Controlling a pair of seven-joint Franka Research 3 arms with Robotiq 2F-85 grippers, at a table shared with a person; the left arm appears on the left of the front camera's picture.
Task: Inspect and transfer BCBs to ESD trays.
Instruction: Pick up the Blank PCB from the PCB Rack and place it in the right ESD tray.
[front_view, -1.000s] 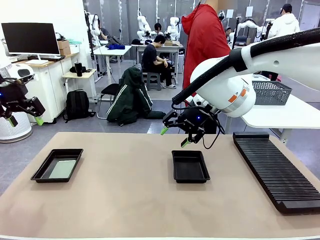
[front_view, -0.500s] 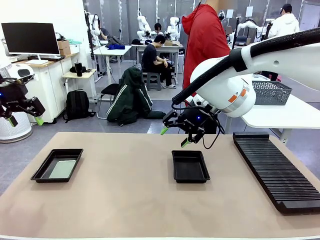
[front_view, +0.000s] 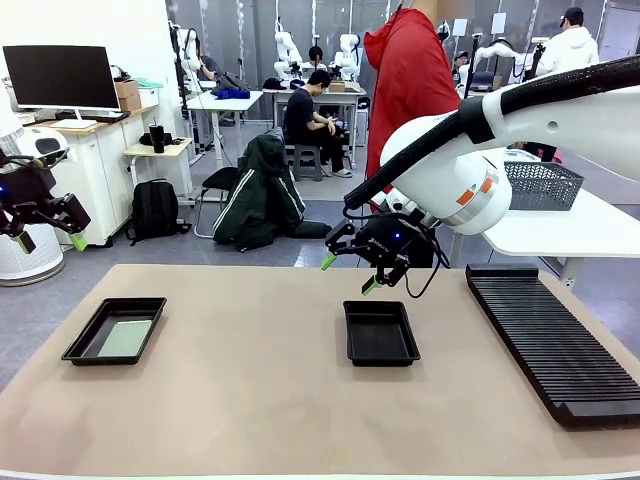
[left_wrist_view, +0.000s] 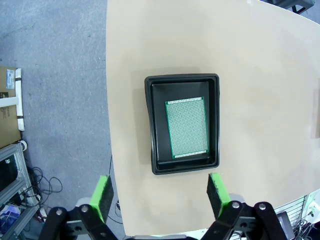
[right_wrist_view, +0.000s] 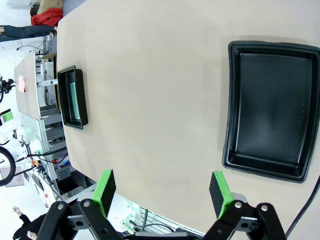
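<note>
BCB (left_wrist_view: 186, 127) lies flat, speckled face up, in the left ESD tray (left_wrist_view: 150, 125) near the table's left edge; its long axis follows the tray's, running from the robot's side toward the far side; in the left wrist view it sits toward the right of the tray floor. Left gripper (left_wrist_view: 160, 194) is raised well apart from it, jaws spread wide and empty, board framed between its fingers. Right gripper (front_view: 349, 274), likewise spread and empty, hovers above the far end of the bare second ESD tray (front_view: 380, 335); slotted rack (front_view: 550, 340) lies to its right.
</note>
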